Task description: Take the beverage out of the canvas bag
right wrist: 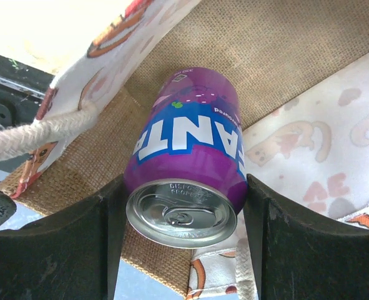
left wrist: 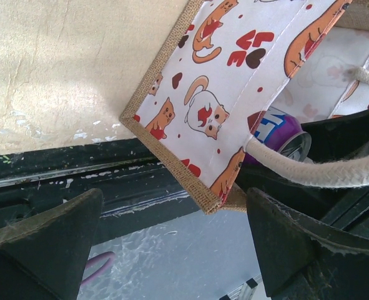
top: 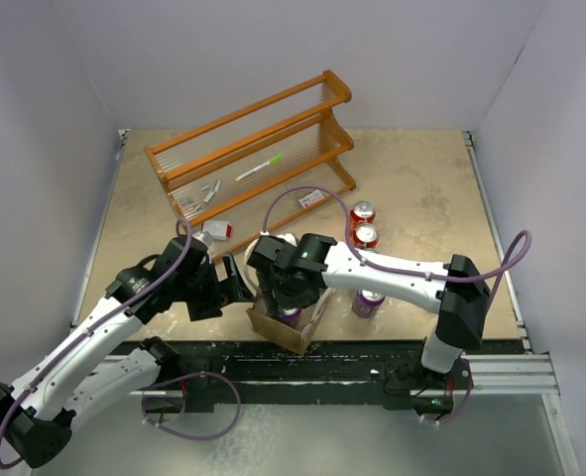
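The canvas bag (top: 271, 325) stands at the table's near edge, tan burlap with pale cat-print panels (left wrist: 228, 81) and white rope handles (left wrist: 321, 172). A purple Fanta can (right wrist: 190, 150) stands inside it, top toward the right wrist camera; it also shows in the top view (top: 291, 315) and the left wrist view (left wrist: 281, 128). My right gripper (right wrist: 184, 187) reaches down into the bag (right wrist: 284, 56), its fingers pressed on both sides of the can. My left gripper (left wrist: 175, 250) is open just left of the bag, the bag's lower corner above the gap, nothing held.
Two red cans (top: 363, 211) (top: 366, 235) and another purple can (top: 369, 302) stand right of the bag. A wooden rack (top: 253, 149) with small items stands at the back. A small red-and-white box (top: 216, 231) lies behind the left arm. The table's front rail (left wrist: 59, 181) runs under the left gripper.
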`<move>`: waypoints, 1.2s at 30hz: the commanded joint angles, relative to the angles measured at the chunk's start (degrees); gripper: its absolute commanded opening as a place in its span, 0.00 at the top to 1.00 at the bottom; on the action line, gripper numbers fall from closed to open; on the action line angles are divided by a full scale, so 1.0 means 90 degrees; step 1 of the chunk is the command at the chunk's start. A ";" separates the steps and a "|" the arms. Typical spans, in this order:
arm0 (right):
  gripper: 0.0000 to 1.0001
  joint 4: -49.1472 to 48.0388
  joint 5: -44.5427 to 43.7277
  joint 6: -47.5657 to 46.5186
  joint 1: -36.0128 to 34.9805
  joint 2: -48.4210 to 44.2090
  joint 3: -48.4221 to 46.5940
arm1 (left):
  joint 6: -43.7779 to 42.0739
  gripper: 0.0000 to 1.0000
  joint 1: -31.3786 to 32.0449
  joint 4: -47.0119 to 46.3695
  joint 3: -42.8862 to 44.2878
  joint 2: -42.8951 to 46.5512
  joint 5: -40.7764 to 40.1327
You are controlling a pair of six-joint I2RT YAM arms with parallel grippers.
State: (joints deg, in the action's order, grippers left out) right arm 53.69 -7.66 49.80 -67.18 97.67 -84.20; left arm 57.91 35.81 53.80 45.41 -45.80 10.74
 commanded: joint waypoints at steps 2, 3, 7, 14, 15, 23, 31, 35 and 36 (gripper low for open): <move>0.87 -0.0415 0.0424 -0.0200 0.0327 -0.0340 -0.0128 | -0.0085 0.01 0.0021 -0.0177 0.0209 -0.0029 0.0067; 0.87 -0.0477 0.0518 -0.0217 0.0405 -0.0385 -0.0114 | -0.0090 0.01 0.0027 -0.0182 0.0225 -0.0049 0.0066; 0.87 -0.0760 0.1041 -0.0328 0.0894 -0.0624 -0.0054 | -0.0101 0.01 0.0024 -0.0230 0.0257 -0.0124 0.0066; 0.88 -0.1383 0.1880 -0.0375 0.1527 -0.1288 0.0027 | -0.0132 0.01 0.0020 -0.0377 0.0273 -0.0278 0.0105; 0.88 -0.1428 0.1956 -0.0365 0.1596 -0.1364 0.0029 | -0.0149 0.01 0.0020 -0.0397 0.0297 -0.0312 0.0114; 0.92 -0.1728 0.2202 -0.0279 0.1827 -0.2107 0.0175 | -0.0266 0.01 0.0025 -0.0517 0.0329 -0.0511 0.0170; 1.00 -0.1708 0.1276 -0.0425 0.1866 -0.3040 0.0023 | -0.0352 0.01 0.0018 -0.0677 0.0248 -0.0656 0.0256; 1.00 -0.1407 0.0536 -0.0627 0.1868 -0.3244 -0.0339 | -0.0401 0.01 0.0021 -0.0756 0.0245 -0.0745 0.0280; 1.00 -0.1324 0.0321 -0.0676 0.1868 -0.3274 -0.0440 | -0.0415 0.01 0.0023 -0.0774 0.0247 -0.0759 0.0281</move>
State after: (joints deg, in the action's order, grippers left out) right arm 44.12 2.74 45.93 -50.63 71.02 -82.39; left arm 55.88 35.81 49.84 45.91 -52.21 12.38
